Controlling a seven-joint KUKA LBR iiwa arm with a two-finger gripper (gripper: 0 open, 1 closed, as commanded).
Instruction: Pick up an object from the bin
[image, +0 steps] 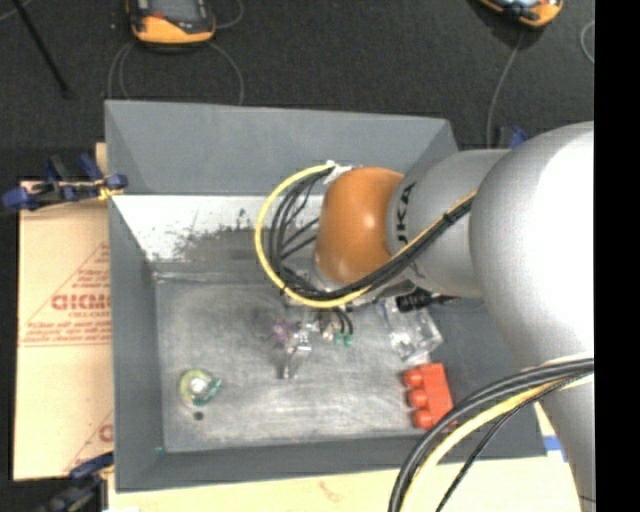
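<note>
My gripper (293, 352) hangs low over the middle of the bin floor, under the arm's orange cover. A small purple piece (283, 329) lies just left of it and a small green piece (346, 339) just right of it; whether either touches the gripper I cannot tell. A clear plastic thing (411, 331) lies further right, partly under the arm. A red-orange block (427, 394) with rounded knobs sits near the bin's front right corner.
A small round pale green and white thing (197, 386) lies alone near the front left corner. The arm and its looped cables cover the bin's back right part. Bare grey floor stretches between the gripper and the left wall.
</note>
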